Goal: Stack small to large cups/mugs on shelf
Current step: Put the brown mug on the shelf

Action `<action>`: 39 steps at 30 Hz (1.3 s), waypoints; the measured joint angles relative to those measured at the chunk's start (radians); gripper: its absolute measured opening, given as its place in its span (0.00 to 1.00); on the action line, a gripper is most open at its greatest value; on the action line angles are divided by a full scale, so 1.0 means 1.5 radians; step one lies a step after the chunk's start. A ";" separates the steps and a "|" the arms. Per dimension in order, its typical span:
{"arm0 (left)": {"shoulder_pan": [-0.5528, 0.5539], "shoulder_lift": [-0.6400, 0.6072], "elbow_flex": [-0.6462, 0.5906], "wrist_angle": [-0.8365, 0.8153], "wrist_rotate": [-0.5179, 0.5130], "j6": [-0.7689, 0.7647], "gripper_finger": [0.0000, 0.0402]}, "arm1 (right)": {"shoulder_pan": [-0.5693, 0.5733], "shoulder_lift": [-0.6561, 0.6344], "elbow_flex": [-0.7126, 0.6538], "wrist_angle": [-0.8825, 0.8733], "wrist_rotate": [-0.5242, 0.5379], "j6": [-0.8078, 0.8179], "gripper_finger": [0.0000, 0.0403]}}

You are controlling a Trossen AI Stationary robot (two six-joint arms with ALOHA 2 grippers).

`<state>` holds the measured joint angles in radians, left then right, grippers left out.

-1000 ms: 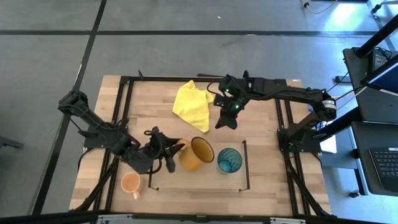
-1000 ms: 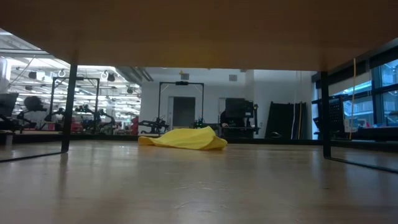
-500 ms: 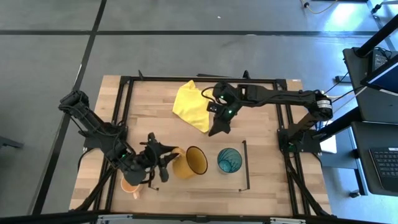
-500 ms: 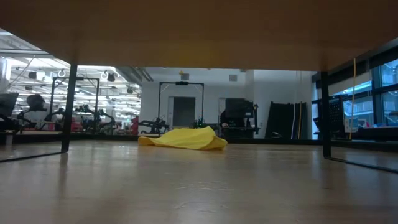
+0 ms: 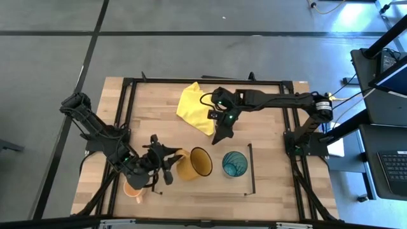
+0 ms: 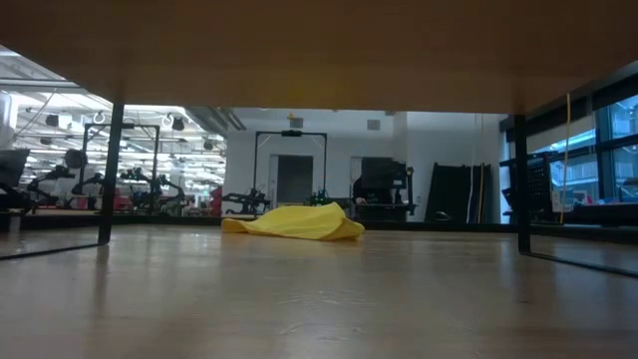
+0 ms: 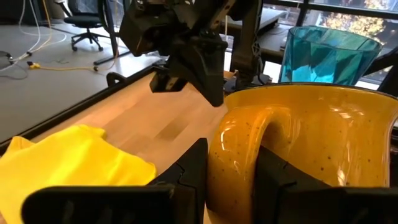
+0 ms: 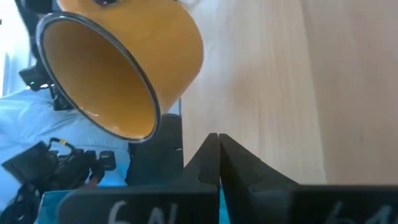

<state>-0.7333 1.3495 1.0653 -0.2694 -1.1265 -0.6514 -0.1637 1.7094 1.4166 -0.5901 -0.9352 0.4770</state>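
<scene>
Lower centre of the high view, my left tool [image 5: 170, 160] is clamping the amber mug's [image 5: 196, 163] handle above the shelf [image 5: 249, 173] beside the teal tumbler [image 5: 234, 164]; nothing is nesting yet, the small orange mug [image 5: 133, 189] is waiting lower left, and my right tool [image 5: 219, 136] is hovering pinched shut, empty.

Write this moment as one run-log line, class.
left gripper: shut on amber mug handle | right gripper: shut, above shelf | teal tumbler: on shelf | orange mug: table, unstacked

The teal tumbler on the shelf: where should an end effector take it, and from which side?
Probably by the rim, from straight above. The teal tumbler stands upright and open-mouthed on the shelf, with no handle. The amber mug, held at its handle by the left end effector, crowds one side; the right end effector, shut, hangs close by.
</scene>
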 joint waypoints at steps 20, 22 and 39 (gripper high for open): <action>0.039 0.023 0.000 0.051 0.020 0.022 0.18 | 0.029 0.000 0.000 0.017 -0.029 -0.025 0.01; 0.040 0.026 0.000 0.053 0.019 0.023 0.18 | 0.030 0.000 0.000 0.020 -0.029 -0.025 0.01; 0.059 0.035 0.000 0.072 0.010 0.039 0.17 | 0.044 0.000 0.000 0.026 -0.029 -0.035 0.01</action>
<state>-0.6453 1.4021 1.0653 -0.1617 -1.1110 -0.5930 -0.0971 1.7089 1.4166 -0.5509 -0.9789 0.4239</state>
